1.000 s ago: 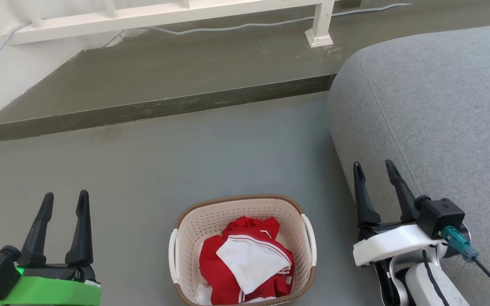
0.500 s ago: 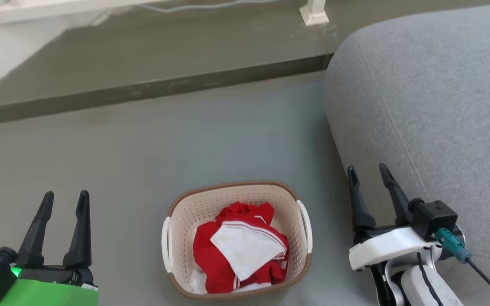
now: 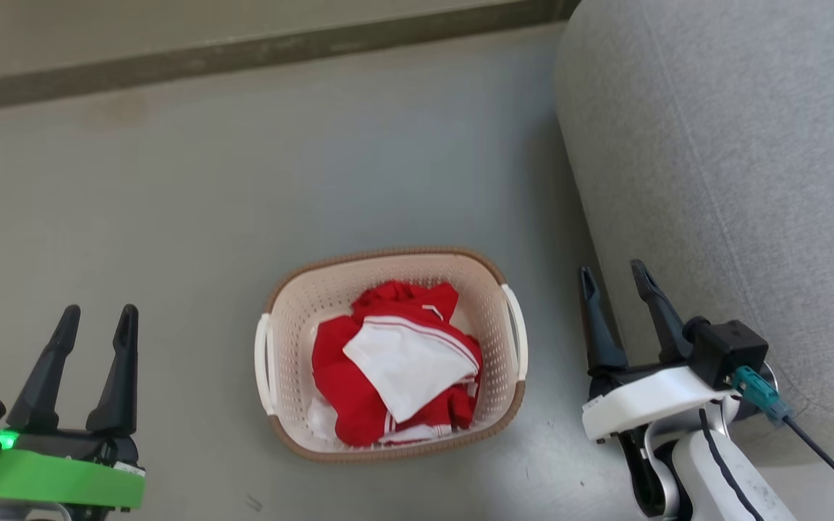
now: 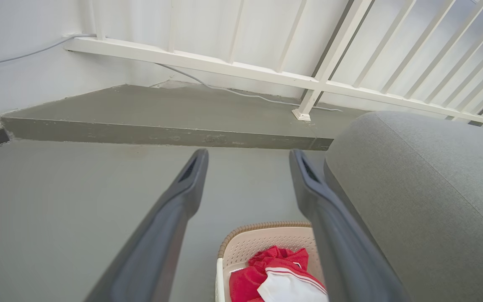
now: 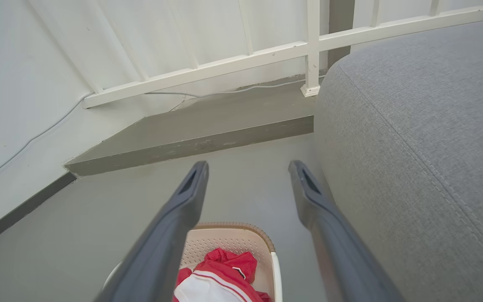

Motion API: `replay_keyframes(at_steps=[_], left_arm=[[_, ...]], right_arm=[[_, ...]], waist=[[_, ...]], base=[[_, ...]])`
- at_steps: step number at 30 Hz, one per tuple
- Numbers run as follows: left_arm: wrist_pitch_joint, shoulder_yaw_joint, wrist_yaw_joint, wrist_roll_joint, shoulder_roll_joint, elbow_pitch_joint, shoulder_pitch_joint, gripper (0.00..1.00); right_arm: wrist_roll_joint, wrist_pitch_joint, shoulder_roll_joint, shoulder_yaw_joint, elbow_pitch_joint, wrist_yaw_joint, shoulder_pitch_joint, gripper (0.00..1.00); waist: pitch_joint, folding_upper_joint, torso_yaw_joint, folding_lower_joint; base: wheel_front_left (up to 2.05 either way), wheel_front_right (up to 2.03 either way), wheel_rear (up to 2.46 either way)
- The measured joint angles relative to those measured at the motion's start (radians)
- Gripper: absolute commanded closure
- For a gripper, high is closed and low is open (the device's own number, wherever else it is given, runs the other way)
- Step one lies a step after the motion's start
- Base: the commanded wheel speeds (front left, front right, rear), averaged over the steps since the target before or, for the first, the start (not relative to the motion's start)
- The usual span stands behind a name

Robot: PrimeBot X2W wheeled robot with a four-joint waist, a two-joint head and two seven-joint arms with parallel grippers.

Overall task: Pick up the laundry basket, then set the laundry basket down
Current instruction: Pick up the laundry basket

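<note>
The laundry basket (image 3: 294, 318) is cream perforated plastic with a brown woven-look rim and white side handles. It stands on the grey floor and holds red and white clothes (image 3: 395, 362). My left gripper (image 3: 96, 315) is open at the lower left, well to the left of the basket. On the basket's right side my right gripper (image 3: 614, 278) is open, close beside the sofa. The basket (image 4: 241, 247) shows low between the fingers in the left wrist view. In the right wrist view the basket (image 5: 233, 241) sits at the bottom.
A large grey sofa (image 3: 735, 166) fills the right side, close to the basket and the right arm. A raised concrete step (image 3: 243, 51) crosses the far floor, with a white railing (image 4: 308, 79) and a cable behind it. Open floor lies left of the basket.
The head camera has tilted down, so the basket, step and sofa have shifted up the picture. Both grippers stay open but have moved down a little.
</note>
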Motion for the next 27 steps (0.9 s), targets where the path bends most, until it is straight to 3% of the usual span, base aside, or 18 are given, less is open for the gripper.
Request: replay_keyframes(at_steps=[12, 27], left_arm=[[0.000, -0.108, 0.000, -0.057, 0.115, 0.062, -0.109, 0.00], [0.000, -0.313, 0.000, -0.112, 0.235, 0.124, -0.267, 0.00]], right_arm=[[0.071, 0.000, 0.000, -0.002, 0.027, 0.000, -0.066, 0.00], [0.095, 0.000, -0.001, 0.019, 0.162, 0.000, -0.180, 0.00]], waist=[[0.165, 0.0000, -0.007, 0.0001], [0.362, 0.0000, -0.009, 0.0001]], base=[[0.00, 0.00, 0.00], [0.00, 0.00, 0.00]])
